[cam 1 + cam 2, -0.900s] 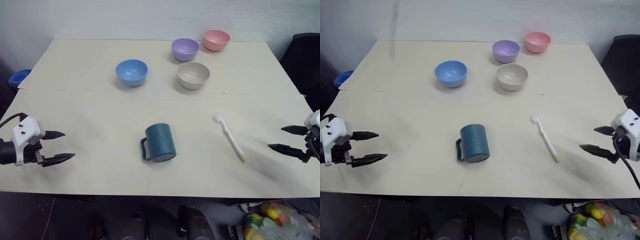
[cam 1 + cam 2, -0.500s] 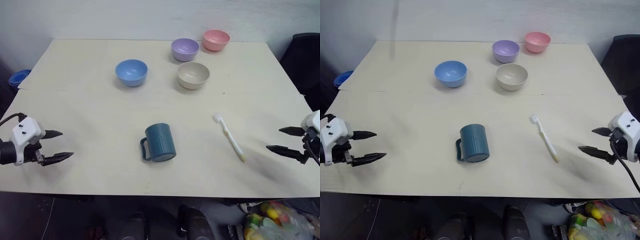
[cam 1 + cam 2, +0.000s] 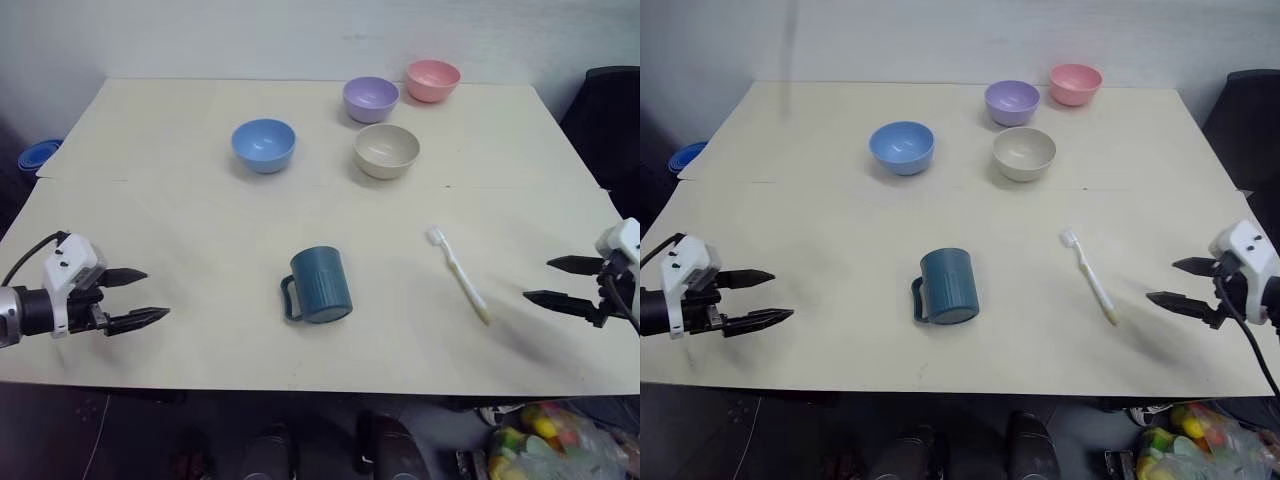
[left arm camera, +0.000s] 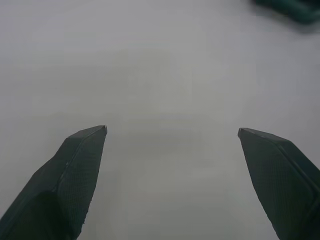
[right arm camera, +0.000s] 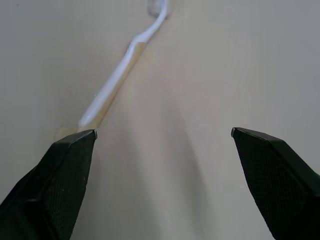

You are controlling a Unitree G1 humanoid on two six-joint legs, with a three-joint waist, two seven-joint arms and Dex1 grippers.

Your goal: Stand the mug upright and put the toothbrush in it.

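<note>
4 bowls (image 3: 264,145), 1 mug (image 3: 320,285), 1 toothbrush (image 3: 460,275)

Even, soft light falls from overhead on the table (image 3: 200,220), with no glare. The mug (image 3: 322,284) and bowls cast short, faint shadows. Head views are sharp centrally and dim toward the lower edge. Wrist views are softer, greyish, slightly blurred.

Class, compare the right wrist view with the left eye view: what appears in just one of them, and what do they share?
Right wrist view alone: nothing extra, just a close look at the open jaws. Left eye view alone: the mug lying on its side, the blue bowl, beige bowl, purple bowl, pink bowl and the left gripper, jaws open. Both: the toothbrush lying flat on the table, and the right gripper.
</note>
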